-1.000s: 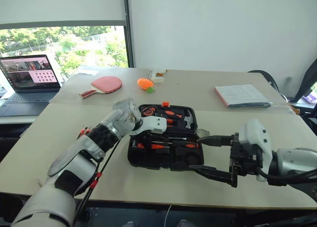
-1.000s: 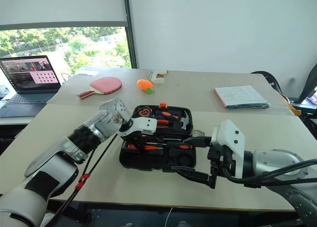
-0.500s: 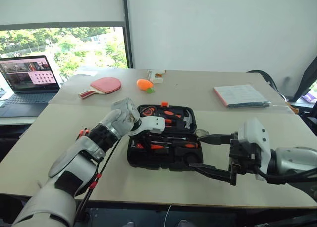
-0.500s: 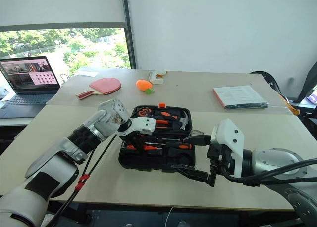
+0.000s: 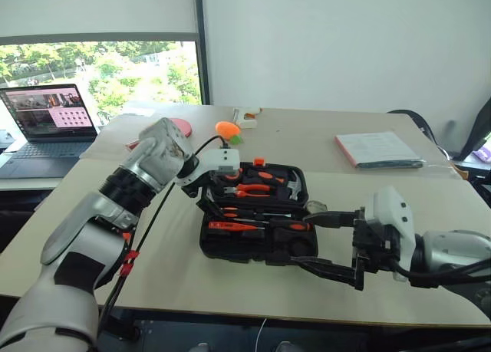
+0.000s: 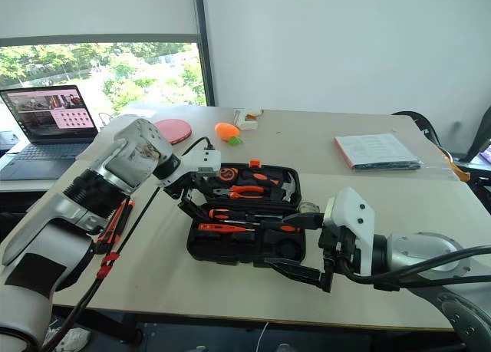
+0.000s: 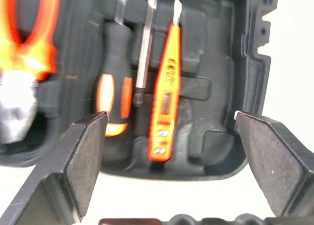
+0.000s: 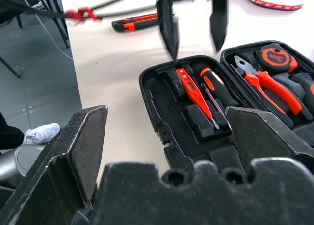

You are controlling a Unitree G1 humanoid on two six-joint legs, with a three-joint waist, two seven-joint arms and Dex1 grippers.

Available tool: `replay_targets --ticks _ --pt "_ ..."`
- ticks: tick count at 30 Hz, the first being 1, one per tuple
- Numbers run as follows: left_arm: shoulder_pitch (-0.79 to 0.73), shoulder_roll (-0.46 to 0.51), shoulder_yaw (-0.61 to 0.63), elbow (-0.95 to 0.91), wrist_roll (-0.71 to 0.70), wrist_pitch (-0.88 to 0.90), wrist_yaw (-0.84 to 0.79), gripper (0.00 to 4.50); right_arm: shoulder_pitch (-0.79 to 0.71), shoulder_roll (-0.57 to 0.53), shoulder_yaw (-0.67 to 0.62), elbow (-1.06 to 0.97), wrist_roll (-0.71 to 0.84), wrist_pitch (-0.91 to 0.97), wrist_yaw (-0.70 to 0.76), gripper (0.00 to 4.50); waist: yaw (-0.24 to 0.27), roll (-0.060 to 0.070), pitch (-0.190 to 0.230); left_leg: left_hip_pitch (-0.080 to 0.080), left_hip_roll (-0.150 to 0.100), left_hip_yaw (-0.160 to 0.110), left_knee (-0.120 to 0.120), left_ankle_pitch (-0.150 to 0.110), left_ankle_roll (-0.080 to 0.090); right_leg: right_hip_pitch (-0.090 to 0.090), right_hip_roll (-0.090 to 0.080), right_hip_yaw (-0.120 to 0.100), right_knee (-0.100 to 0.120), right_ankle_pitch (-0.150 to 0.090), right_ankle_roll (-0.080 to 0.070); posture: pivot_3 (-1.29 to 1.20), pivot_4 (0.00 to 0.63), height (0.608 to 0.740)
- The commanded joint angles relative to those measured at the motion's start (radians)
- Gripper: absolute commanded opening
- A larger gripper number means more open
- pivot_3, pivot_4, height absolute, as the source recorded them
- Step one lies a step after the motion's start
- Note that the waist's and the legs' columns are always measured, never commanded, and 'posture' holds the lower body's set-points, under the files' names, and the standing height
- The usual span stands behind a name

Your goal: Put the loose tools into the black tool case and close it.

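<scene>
Your black tool case (image 5: 257, 214) lies open on the beige table (image 5: 230, 283), a moulded plastic clamshell with tool-shaped recesses and an orange latch (image 5: 258, 162) at its far edge. In its near half you can count three pieces side by side: a slim all-orange screwdriver (image 7: 166, 92) and two screwdrivers with orange-black handles (image 7: 114, 83). The far half holds orange-handled pliers (image 8: 270, 85), a hammer (image 5: 292, 185) and a round dark tape measure (image 8: 277, 57).

One orange-and-black utility knife (image 8: 135, 23) lies loose on the table to the case's left, well apart from it.

Your left gripper (image 6: 196, 202) hangs over the case's left end, its two black fingers spread wide with nothing between them. Your right gripper (image 5: 328, 241) sits at the case's right end, jaws wide and empty too, one finger above the case edge, one just in front.

Behind the case lie a red table-tennis paddle (image 6: 173, 129), an orange carrot-like toy (image 5: 225, 129) and a stack of papers (image 5: 377, 149). A laptop (image 5: 47, 129) stands open at far left.
</scene>
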Motion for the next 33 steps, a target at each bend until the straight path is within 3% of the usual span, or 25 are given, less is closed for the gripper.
replay_targets --ticks 1,3,11,33 --pt "0.002 -0.024 0.044 0.02 0.008 -0.107 0.041 3.39 -0.011 0.007 -0.008 -0.002 -0.013 -0.031 0.006 4.5 0.0 0.0 0.0 -0.001 0.0 0.0 0.001 0.0 0.0 -0.001 0.0 0.0 0.0 0.0 0.0 0.0 0.15 0.737" --pt "0.02 -0.039 0.049 0.018 0.008 -0.128 0.052 2.91 -0.014 0.008 -0.005 0.0 -0.016 -0.031 0.007 4.5 -0.001 0.0 0.0 -0.001 0.0 0.0 0.001 0.0 0.0 -0.001 0.0 0.0 0.0 0.0 0.0 0.0 0.15 0.737" --pt "0.104 -0.051 0.03 -0.033 0.033 -0.166 0.065 0.04 -0.012 0.012 -0.007 -0.002 -0.015 -0.026 0.002 4.5 -0.004 0.0 0.0 -0.001 0.0 0.0 0.0 0.0 0.0 -0.001 0.0 0.0 0.0 0.0 0.0 0.0 0.15 0.737" --pt "0.166 -0.092 0.015 -0.036 0.115 -0.195 0.094 0.04 -0.001 0.018 -0.01 -0.001 -0.005 -0.018 -0.004 4.5 -0.002 0.0 0.0 -0.002 0.0 0.0 0.001 0.0 0.0 -0.001 0.0 -0.001 0.0 0.0 0.0 0.0 0.15 0.737"
